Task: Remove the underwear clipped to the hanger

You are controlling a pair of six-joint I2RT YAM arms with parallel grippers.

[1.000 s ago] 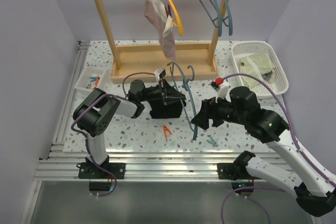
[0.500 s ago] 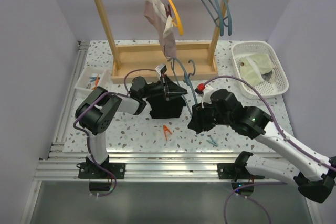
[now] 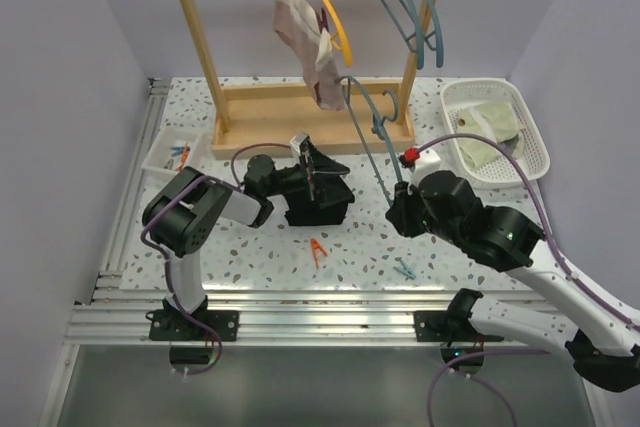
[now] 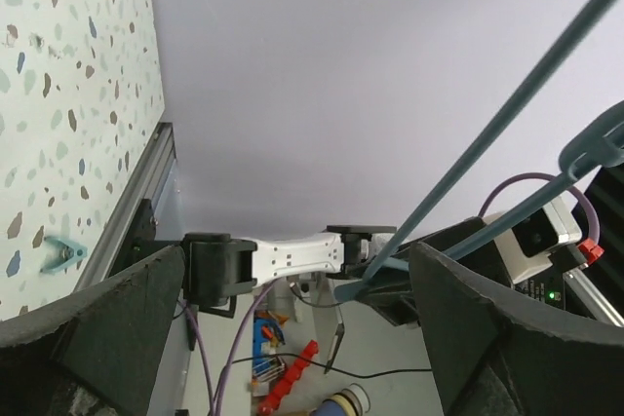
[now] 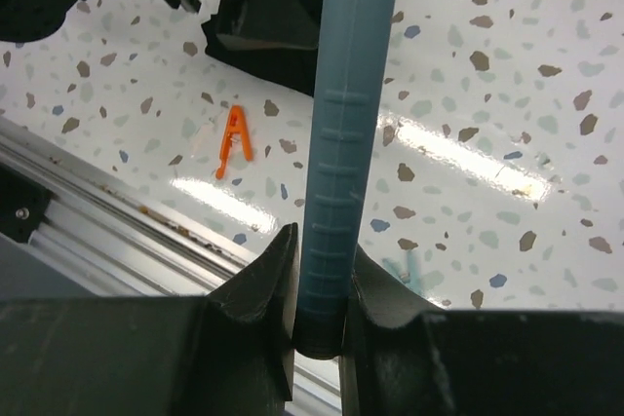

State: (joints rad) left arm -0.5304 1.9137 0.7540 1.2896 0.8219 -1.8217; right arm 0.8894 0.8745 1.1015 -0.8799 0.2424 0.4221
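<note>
Right gripper [image 5: 320, 280] clamps the teal hanger [image 5: 351, 94], right of the black underwear [image 3: 318, 207]. Left gripper [image 3: 318, 169] — spread wide — lies at its far edge.

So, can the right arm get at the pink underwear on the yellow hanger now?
Probably not: the right gripper is shut on a teal hanger, so it cannot grip the pink underwear as well.

The left arm [image 3: 190, 217] and the right arm [image 3: 480, 229] are built of rounded matte black joint housings joined by glossy white shell links. A thin purple cable [image 4: 527, 178] loops along each. A small red cap [image 3: 409, 156] sits at the right wrist and a boxy white-grey camera module [image 3: 299, 141] at the left. The left gripper [image 4: 297, 248] and the right gripper [image 5: 322, 323] have black moulded plastic fingers [image 5: 244, 328].
</note>
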